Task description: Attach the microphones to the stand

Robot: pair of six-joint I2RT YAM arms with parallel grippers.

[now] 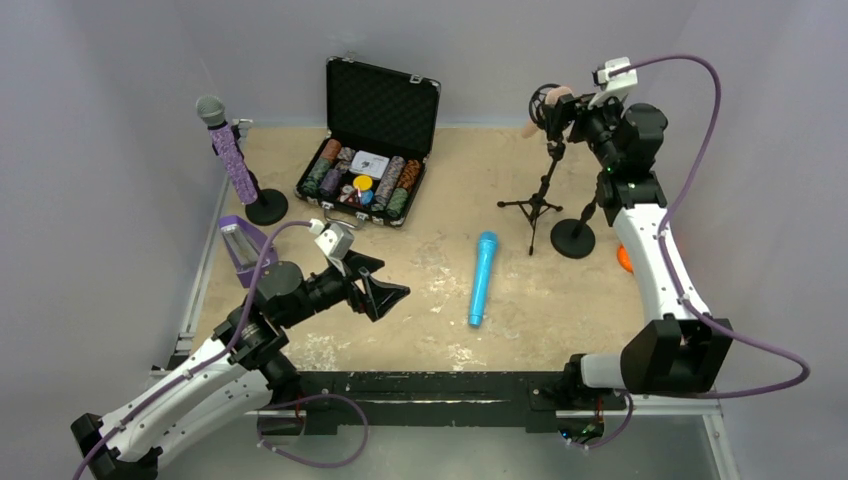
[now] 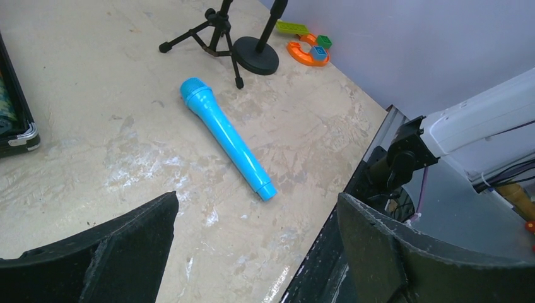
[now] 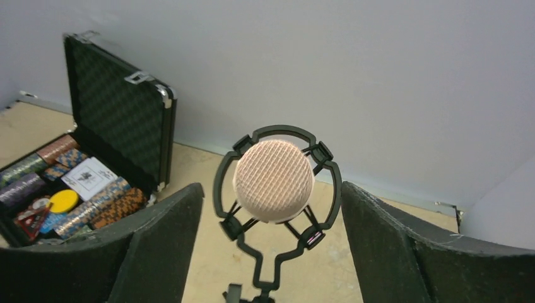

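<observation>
Pink mic: sits in the black shock-mount ring on top of the tripod stand, far right of table; mesh head faces the R wrist cam.
Purple mic: glittery, grey mesh head up, tilted a bit, held on the round-base stand at far left.
Blue mic: lies flat on the table, mid-right, head toward the far side, just near of the tripod legs; not on any stand, nothing touching it.
R gripper: fingers apart, one each side of the pink mic's head, gap visible both sides; not clamped on it.
R arm: rises from base at near right, forearm up along the table's right edge, wrist high at far right, gripper pointing left at the shock mount.
L gripper: fingers spread wide, holding nothing, above the table, well apart from blue mic.
L arm: low, stretched from near-left base up & rightward, gripper pointing right toward the blue mic.
2nd round-base stand: just right of the tripod, beside R arm.
Poker-chip case: open, lid up, far centre.
Orange toy piece: at right edge, by the round base.
</observation>
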